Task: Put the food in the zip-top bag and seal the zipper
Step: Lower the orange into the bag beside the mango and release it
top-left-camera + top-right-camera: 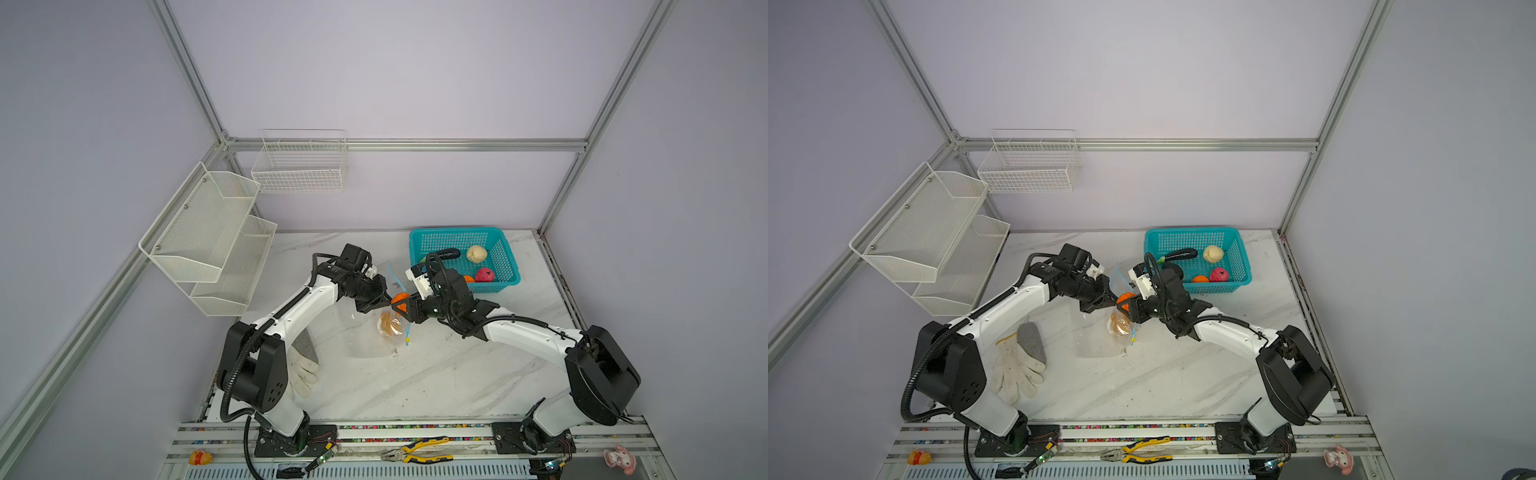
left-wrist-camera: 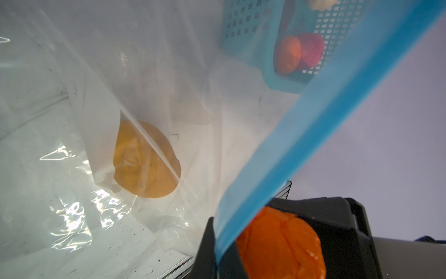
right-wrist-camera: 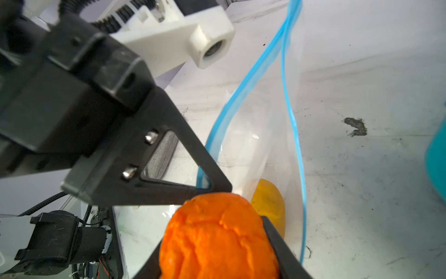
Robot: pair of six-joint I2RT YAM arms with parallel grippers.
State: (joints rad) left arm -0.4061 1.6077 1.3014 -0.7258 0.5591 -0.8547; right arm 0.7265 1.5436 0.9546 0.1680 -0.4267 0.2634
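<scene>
over marbled tabletop (image 1: pixel 457 374), lilac walls (image 1: pixel 415 83): left end effector (image 1: pixel 387 300) tight on zipper (image 2: pixel 337 113), right end effector (image 1: pixel 399 306) around orange food (image 3: pixel 217 241)

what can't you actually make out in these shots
- Whether the orange fruit is past the zipper: the right gripper covers the mouth in both top views.
- Slider tab: too small in both top views.
- Second orange fruit in the basket: partly hidden by the right arm in a top view.
- White glove: partly under the left arm in a top view.
</scene>
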